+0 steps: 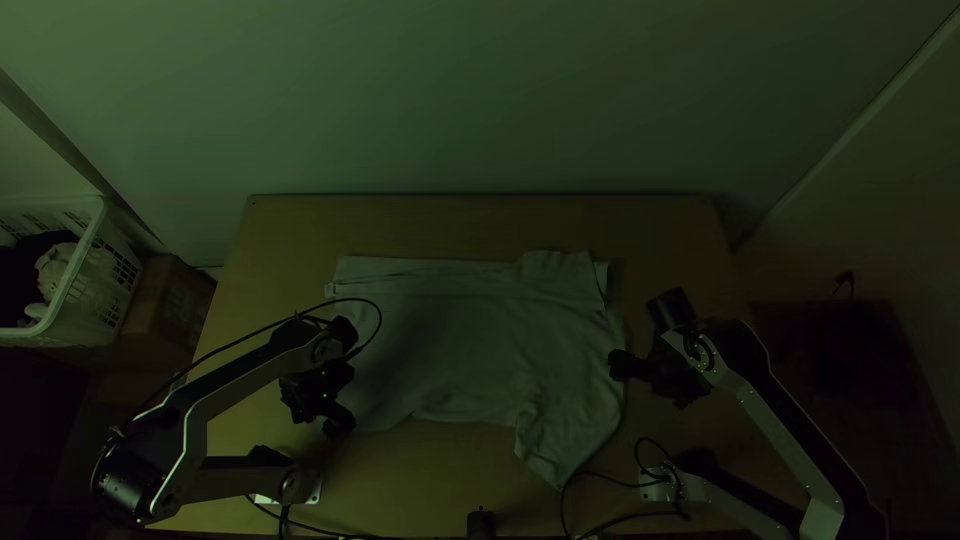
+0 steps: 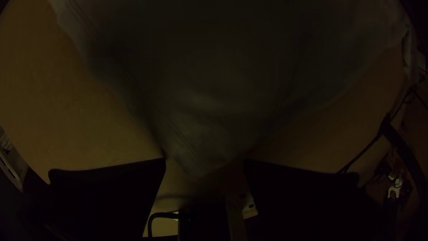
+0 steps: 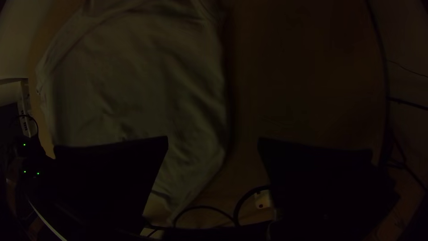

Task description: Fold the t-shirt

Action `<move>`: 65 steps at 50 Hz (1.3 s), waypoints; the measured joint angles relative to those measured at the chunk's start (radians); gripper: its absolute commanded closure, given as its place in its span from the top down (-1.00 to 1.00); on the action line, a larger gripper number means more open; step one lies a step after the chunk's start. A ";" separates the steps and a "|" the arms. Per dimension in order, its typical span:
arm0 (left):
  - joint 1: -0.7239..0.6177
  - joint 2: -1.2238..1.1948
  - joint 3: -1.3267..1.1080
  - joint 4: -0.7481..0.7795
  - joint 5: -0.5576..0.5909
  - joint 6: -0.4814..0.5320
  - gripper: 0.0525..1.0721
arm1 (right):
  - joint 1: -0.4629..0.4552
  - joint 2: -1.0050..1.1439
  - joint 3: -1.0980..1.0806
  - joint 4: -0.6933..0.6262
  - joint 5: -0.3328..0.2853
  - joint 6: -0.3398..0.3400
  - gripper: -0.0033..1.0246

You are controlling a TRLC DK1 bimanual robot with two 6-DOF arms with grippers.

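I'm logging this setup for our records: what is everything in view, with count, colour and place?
Table: one, light wood, centre.
T-shirt: one, pale, on the table, a folded strip along its far side.
Basket: one, white, left of the table, holding pale and dark cloths.
Box: one, brown, between basket and table.
Wall: pale, behind the table.
Cables: several, black, around the arms' bases.
Small object: one, dark, table's near edge.
Arms: two, white and black, left and right.
Grippers: two, black, open; left over the shirt's corner, right over its side edge.
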State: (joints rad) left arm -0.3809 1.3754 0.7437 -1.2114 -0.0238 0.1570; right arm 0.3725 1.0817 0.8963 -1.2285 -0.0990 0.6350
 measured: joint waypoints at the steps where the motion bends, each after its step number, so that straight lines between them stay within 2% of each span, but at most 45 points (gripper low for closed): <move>1: -0.005 0.001 0.000 0.003 0.000 0.000 -0.21 | 0.003 0.000 -0.003 0.000 -0.003 0.000 0.79; 5: -0.024 0.006 0.000 0.018 0.000 0.000 -0.97 | 0.032 0.000 -0.021 0.000 -0.016 0.000 0.79; 13: -0.024 0.024 0.003 0.027 -0.003 0.001 -0.95 | 0.125 0.006 -0.082 0.000 -0.037 0.000 0.79; 18: -0.011 0.030 0.006 0.028 -0.002 0.002 -0.95 | 0.150 0.037 -0.107 0.009 -0.065 0.001 0.79; 24: -0.005 0.030 0.008 0.028 0.001 0.007 -0.95 | 0.158 0.080 -0.111 0.016 -0.106 0.000 0.62; 27: -0.003 0.030 0.008 0.027 0.002 0.013 -0.95 | 0.158 0.105 -0.111 0.018 -0.152 -0.002 0.62; 30: 0.000 0.029 0.009 0.027 0.004 0.017 -0.95 | 0.160 0.126 -0.111 0.023 -0.171 -0.005 0.62; 46: 0.043 0.023 0.009 0.027 0.020 0.053 -0.95 | 0.190 0.208 -0.137 0.039 -0.191 -0.008 0.62; 52: 0.050 0.022 0.009 0.028 0.024 0.061 -0.95 | 0.194 0.241 -0.159 0.061 -0.268 -0.033 0.62; 56: 0.055 0.022 0.009 0.028 0.024 0.065 -0.95 | 0.194 0.260 -0.178 0.088 -0.290 -0.047 0.62; 65: 0.075 0.022 0.009 0.028 0.034 0.072 -0.95 | 0.194 0.314 -0.207 0.122 -0.311 -0.071 0.03</move>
State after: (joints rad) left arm -0.3061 1.3975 0.7528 -1.1835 0.0105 0.2295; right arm 0.5663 1.3960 0.6895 -1.1069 -0.4103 0.5636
